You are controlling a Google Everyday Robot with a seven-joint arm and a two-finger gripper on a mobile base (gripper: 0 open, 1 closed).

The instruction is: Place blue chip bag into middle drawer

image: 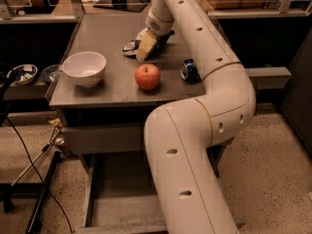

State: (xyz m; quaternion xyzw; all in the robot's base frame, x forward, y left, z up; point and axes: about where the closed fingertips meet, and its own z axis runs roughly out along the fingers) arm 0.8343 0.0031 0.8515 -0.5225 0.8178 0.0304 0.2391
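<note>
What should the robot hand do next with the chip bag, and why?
Probably close the fingers on the blue chip bag. The gripper is right on it at the back, the bag lies there, and the middle drawer is open down below.

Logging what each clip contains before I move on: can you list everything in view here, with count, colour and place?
chip bag: one, dark blue with white, back of the tabletop, under the gripper
apple: one, red, front middle of the tabletop
bowl: one, white, front left of the tabletop
can: one, blue and white, right of the apple
table: one, grey, centre of view
open drawer: one, grey, pulled out low under the tabletop
dishes: two, bluish and grey, ledge left of the table
stand: one, black, floor at left
arm: one, white, from front right over the table
gripper: one, pale yellow, on the chip bag
</note>
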